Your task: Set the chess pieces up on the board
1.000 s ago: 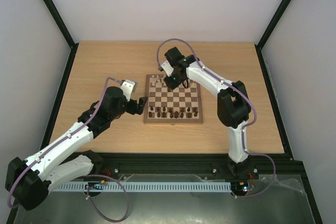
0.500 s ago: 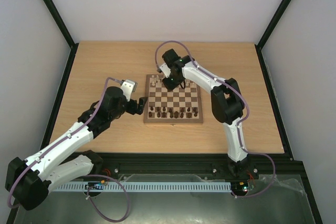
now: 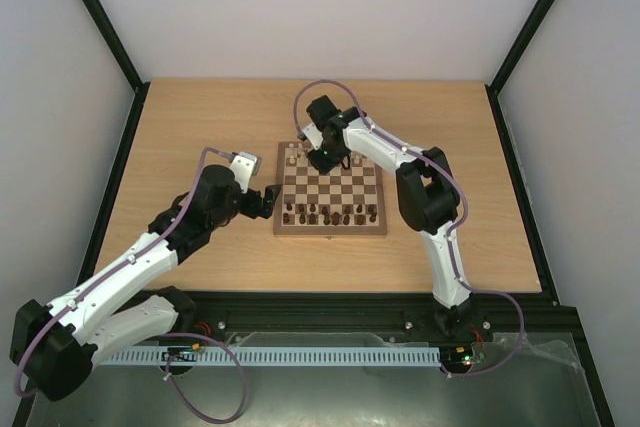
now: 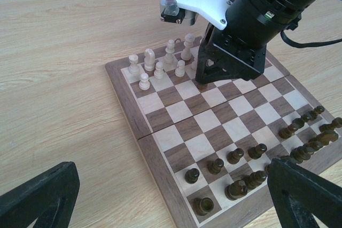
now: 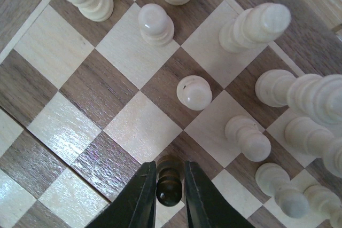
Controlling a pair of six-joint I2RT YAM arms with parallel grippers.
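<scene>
While the left gripper [image 3: 266,201] hangs spread wide and empty just beside the small checkered wooden chessboard [image 4: 124,102], dark brown turned wooden pieces [image 4: 235,156] fill its near rows. Farther out, the right gripper [image 5: 170,173] is clamped on a dark brown wooden pawn [image 5: 169,185] stranded among the cream pieces [image 4: 160,68] — wrong side, probably getting relocated.

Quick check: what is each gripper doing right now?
Left gripper: open, holding nothing.
Right gripper: closed on a dark chess piece.
</scene>
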